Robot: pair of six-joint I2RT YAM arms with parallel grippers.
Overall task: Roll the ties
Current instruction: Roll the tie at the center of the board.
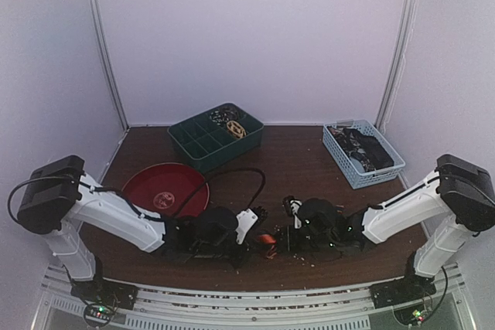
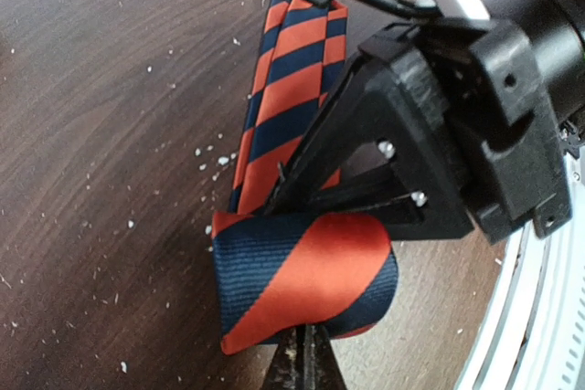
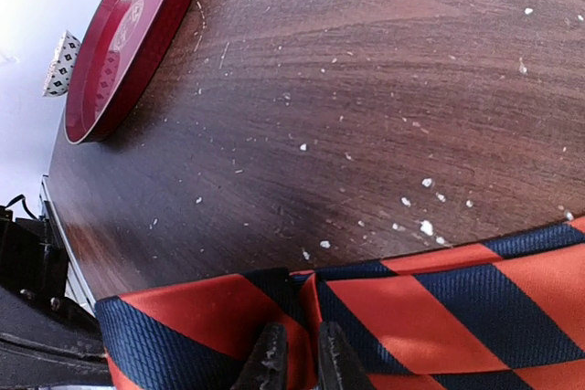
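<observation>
**Inspector:** Where was the striped tie?

**Assistant:** On the table, near its front edge, between the two arms. One end was turned over into a loose roll, and the band ran straight on from it.

**Inspector:** The left gripper?

**Assistant:** Closed, pinching the edge of the roll.

**Inspector:** The right gripper?

**Assistant:** Its fingers were nearly together at the fold, with cloth showing in the gap. It held the tie.

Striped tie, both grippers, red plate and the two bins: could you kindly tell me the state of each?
striped tie, partly rolled, one end looped over, rest stretched flat.
left gripper, shut on the tie's loop.
right gripper, pinching the tie.
red plate, empty.
green bin, coiled ties in a rear compartment.
blue basket, holding dark items.
</observation>
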